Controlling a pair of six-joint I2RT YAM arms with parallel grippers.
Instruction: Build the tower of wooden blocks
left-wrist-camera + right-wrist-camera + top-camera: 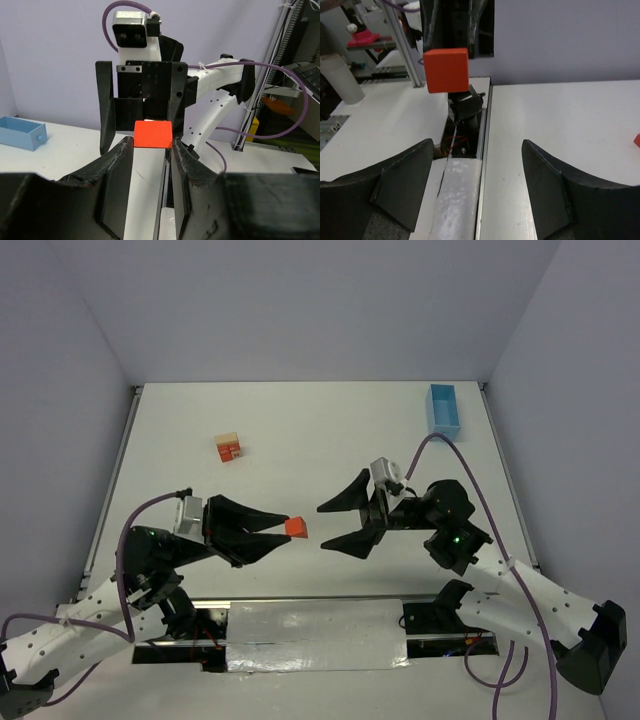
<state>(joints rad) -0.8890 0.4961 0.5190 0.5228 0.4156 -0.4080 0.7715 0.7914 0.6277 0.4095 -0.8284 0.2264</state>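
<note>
My left gripper (283, 531) is shut on a red-orange block (295, 527), held at its fingertips above the table; the left wrist view shows the block (152, 134) pinched between both fingers. My right gripper (326, 525) is open and empty, facing the left one a short gap from the block, which shows ahead of it in the right wrist view (446, 69). A small stack of red-orange and tan blocks (229, 448) stands on the table at the back left. Its red edge shows in the right wrist view (637, 140).
A light-blue tray (444, 410) sits at the back right, also in the left wrist view (21, 132). A taped plate (315, 634) lies between the arm bases at the near edge. Grey walls close the table's sides and back.
</note>
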